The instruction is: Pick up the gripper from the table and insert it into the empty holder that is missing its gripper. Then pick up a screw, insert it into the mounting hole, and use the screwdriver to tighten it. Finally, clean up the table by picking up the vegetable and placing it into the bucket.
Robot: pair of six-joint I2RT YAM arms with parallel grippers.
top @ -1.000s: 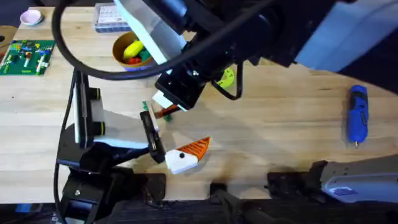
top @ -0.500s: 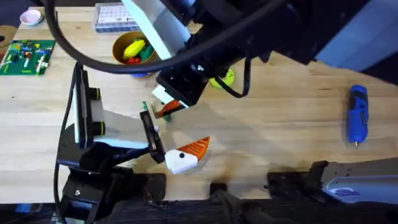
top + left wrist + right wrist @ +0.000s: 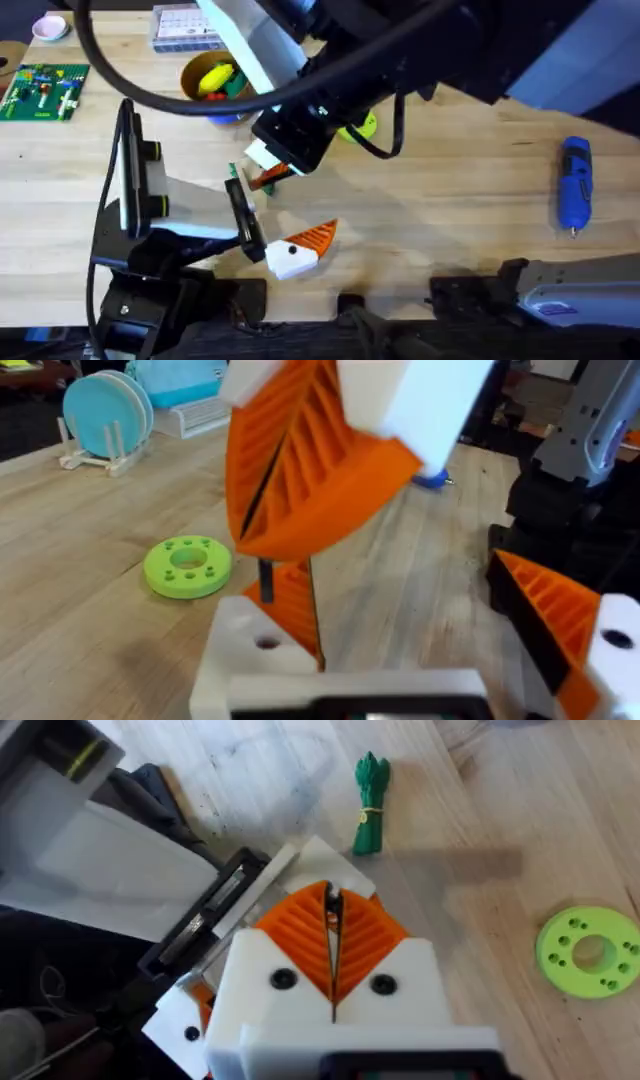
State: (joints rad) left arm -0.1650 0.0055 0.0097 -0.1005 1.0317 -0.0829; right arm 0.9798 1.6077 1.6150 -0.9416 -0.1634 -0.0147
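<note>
My right gripper (image 3: 275,168) reaches across the table's middle, its orange pads (image 3: 300,935) shut on a thin dark screw (image 3: 265,575). The screw hangs tip down just above a hole in a white finger block (image 3: 262,645) of my left gripper (image 3: 420,630). That left gripper (image 3: 280,212) stands open. The vegetable (image 3: 370,805) lies on the wood just beyond the right fingers (image 3: 234,172). At the far right rests the blue screwdriver (image 3: 574,185). The bucket (image 3: 195,97) with toy food stands at the back.
A green ring disc (image 3: 364,126) lies behind the right gripper (image 3: 590,952). A circuit board (image 3: 40,90), a pink dish (image 3: 50,27) and a parts box (image 3: 180,30) sit at the back left. The right arm hangs dark across the top.
The right arm shifted slightly a second ago, uncovering more of the green disc, and has held still since. The left arm has not moved.
</note>
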